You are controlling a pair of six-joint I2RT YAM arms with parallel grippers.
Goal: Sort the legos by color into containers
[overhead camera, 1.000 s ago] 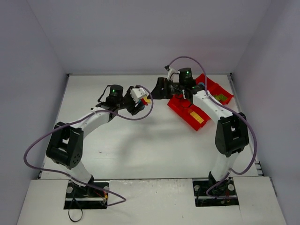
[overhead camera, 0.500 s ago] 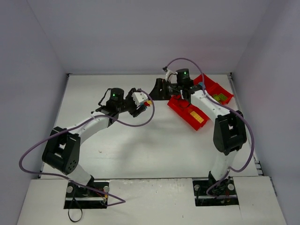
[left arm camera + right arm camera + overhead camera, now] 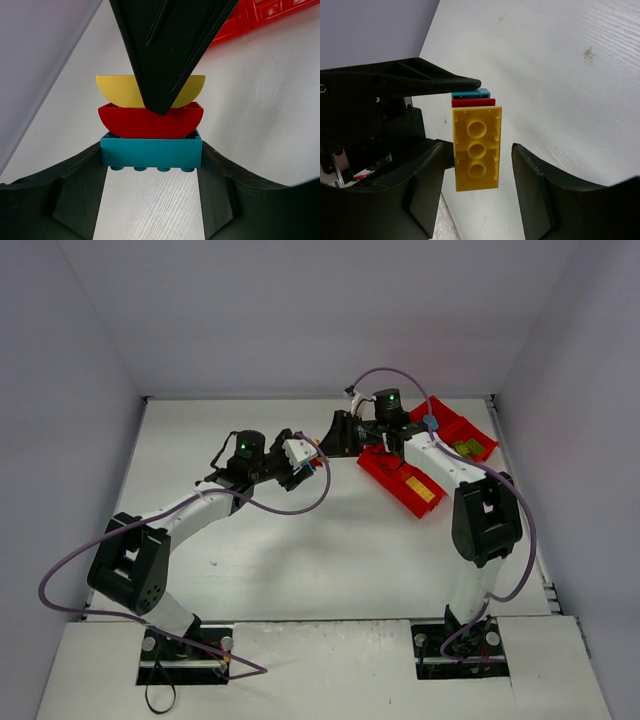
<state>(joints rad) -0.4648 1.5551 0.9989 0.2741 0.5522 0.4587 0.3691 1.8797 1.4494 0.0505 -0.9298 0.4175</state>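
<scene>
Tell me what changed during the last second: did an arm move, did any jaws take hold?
The right gripper stayed at the brick stack and narrowed its jaws around the yellow brick; a gap on one side remains. The left gripper shifted only slightly and kept holding the stack by the cyan brick. The red tray stayed put.

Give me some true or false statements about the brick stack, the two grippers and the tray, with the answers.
1. The left gripper holds a stack of three bricks by its cyan brick. True.
2. The right gripper is clamped tight on the yellow brick. False: a gap shows on each side of it.
3. The stack includes a green brick. False: it is yellow, red and cyan.
4. The red tray lies on the right half of the table. True.
</scene>
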